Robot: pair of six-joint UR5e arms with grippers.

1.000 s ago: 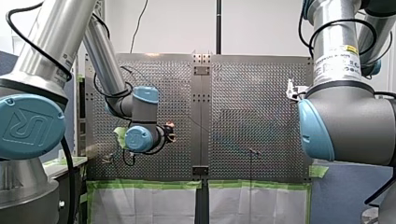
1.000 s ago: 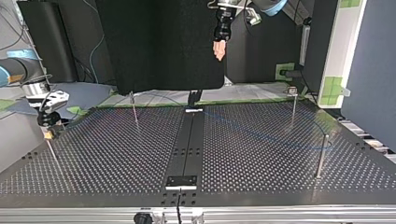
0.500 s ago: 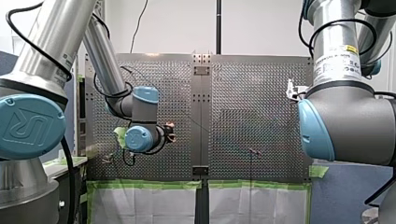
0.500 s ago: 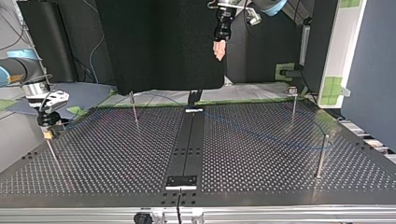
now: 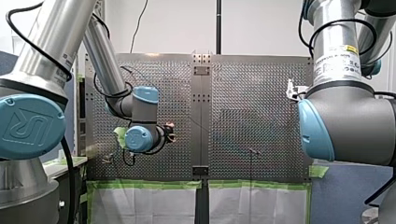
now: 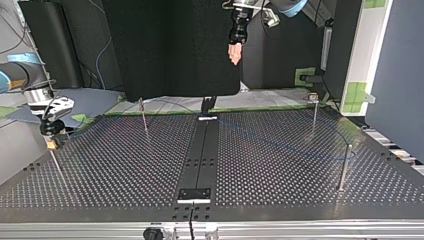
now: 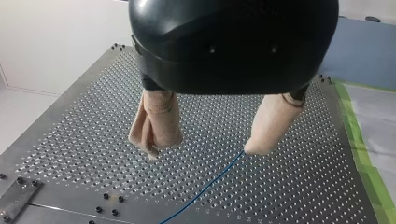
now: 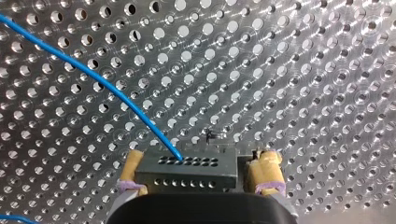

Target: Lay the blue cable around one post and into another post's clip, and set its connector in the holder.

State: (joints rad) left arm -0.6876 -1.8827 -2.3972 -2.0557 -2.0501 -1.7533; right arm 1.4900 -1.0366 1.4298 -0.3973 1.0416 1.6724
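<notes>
My right end effector (image 8: 200,158) pinches the connector (image 8: 187,173), blue cable (image 8: 116,95) leading ahead; my left end effector (image 7: 203,150) gapes.

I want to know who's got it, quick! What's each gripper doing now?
Left gripper: open, holding nothing.
Right gripper: shut on the connector of the cable.

My left gripper (image 7: 203,150) hangs with its two beige-padded fingers (image 7: 156,123) spread wide below the black housing, and nothing sits between the jaws. My right gripper (image 8: 200,159) presses its yellowish pads (image 8: 267,169) against either end of the dark connector (image 8: 187,171), which fills the gap between the jaws. In the front view my left arm (image 5: 100,60) bends down to a blue-capped wrist (image 5: 140,135), and my right arm (image 5: 345,121) bulks close to the camera.
</notes>
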